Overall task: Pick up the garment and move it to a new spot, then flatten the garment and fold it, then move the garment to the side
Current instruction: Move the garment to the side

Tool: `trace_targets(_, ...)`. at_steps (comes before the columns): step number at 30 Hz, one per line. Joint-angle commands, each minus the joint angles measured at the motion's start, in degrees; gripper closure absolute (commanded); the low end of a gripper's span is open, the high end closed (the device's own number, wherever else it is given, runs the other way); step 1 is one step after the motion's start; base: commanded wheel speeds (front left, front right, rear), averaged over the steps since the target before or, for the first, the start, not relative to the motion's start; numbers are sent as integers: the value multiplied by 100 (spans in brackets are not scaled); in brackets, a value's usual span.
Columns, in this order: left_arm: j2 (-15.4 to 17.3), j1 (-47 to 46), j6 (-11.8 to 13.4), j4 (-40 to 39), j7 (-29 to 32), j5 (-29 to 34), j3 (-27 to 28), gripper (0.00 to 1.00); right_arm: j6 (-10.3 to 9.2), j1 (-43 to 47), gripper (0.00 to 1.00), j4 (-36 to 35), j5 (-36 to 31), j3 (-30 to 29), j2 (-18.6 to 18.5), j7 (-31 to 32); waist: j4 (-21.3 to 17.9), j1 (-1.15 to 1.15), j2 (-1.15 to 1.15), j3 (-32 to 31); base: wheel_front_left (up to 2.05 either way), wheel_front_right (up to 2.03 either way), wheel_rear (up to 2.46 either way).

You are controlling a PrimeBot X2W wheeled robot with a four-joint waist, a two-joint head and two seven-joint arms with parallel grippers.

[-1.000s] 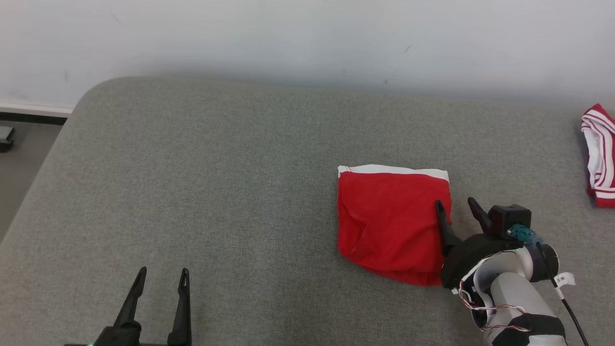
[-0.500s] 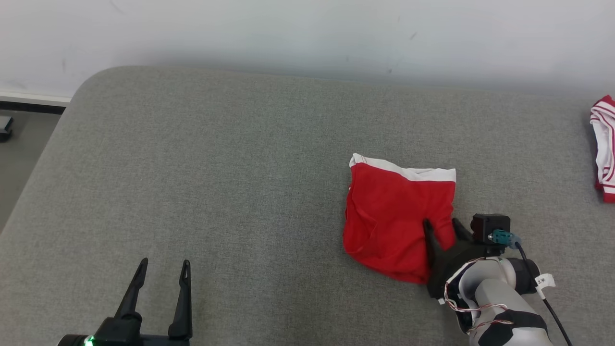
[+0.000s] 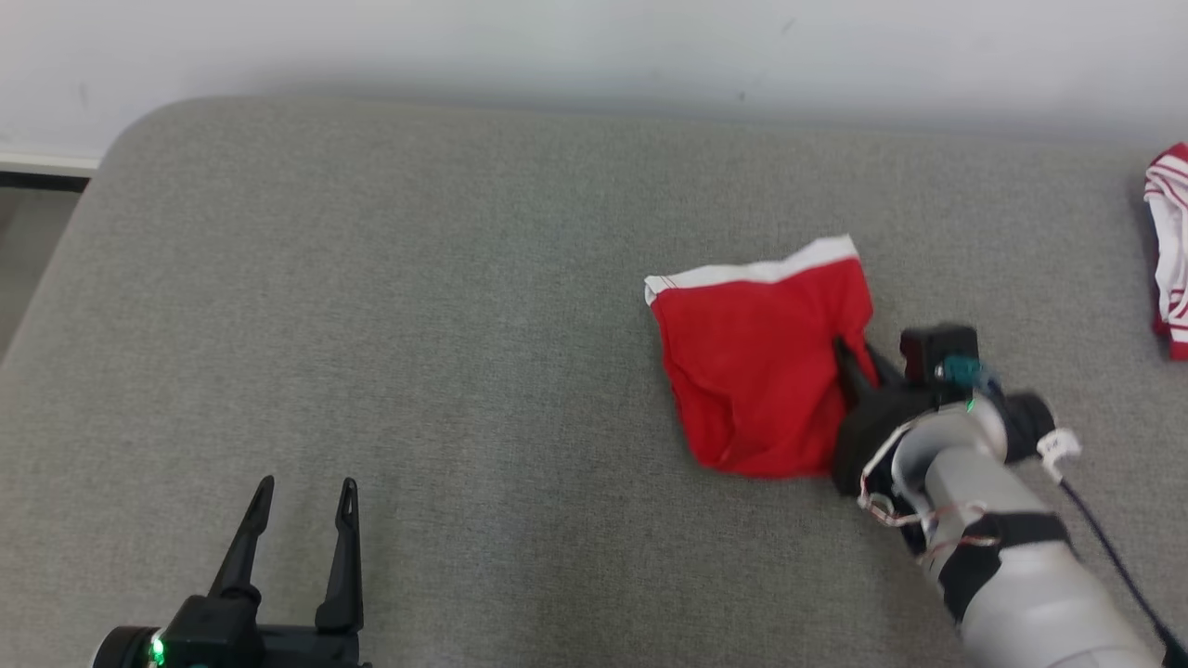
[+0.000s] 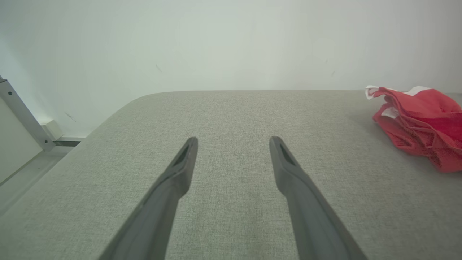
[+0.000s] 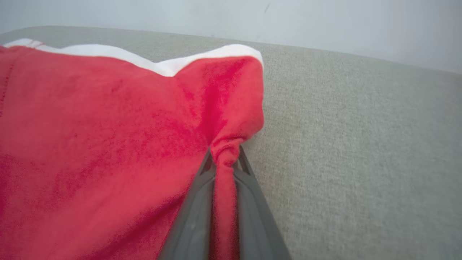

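wide grey upholstered surface (image 3: 418, 325) out front, tight woven cover, rounded corner at the far left, running right up to a plain white wall (image 3: 557, 46) with a few small scuffs. off the left edge there's a sliver of floor (image 3: 11, 241) and a dark skirting strip (image 3: 37, 179) at the wall's foot. the left wrist view adds a slanted metal rail (image 4: 21, 119) down that side.

over at the far right edge a striped red-and-white cloth (image 3: 1168, 250) lies bunched, and a stretch of grey cover separates it from the action.

the red garment (image 3: 756, 371), white band (image 3: 752, 271) along its far edge, sits right of centre, rumpled, its right side gathered toward the arm. right gripper (image 3: 854, 357) is on that right edge, fingers drawn in tight on a twisted pinch of red fabric; the right wrist view shows the cloth squeezed between them. its pale forearm and a black cable (image 3: 1104, 547) trail off to the lower right.

left gripper (image 3: 307, 483) hovers at the lower left, fingers spread wide over bare grey cover, the garment well off to its right.
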Motion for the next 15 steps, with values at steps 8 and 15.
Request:
trace_targets(8, 115, -384, 9, -86, -15, -81, -81, 0, -19, -1011, 100, -328, 65, 864, -711, 415, -370, 0, -1, 756, 0, 0, 0)
trace_targets(15, 298, -661, 9, -252, -15, -152, -120, 0, -19, -1694, 100, -881, 419, 1543, -1474, 884, -829, 0, -1, 1328, 0, 0, 0)
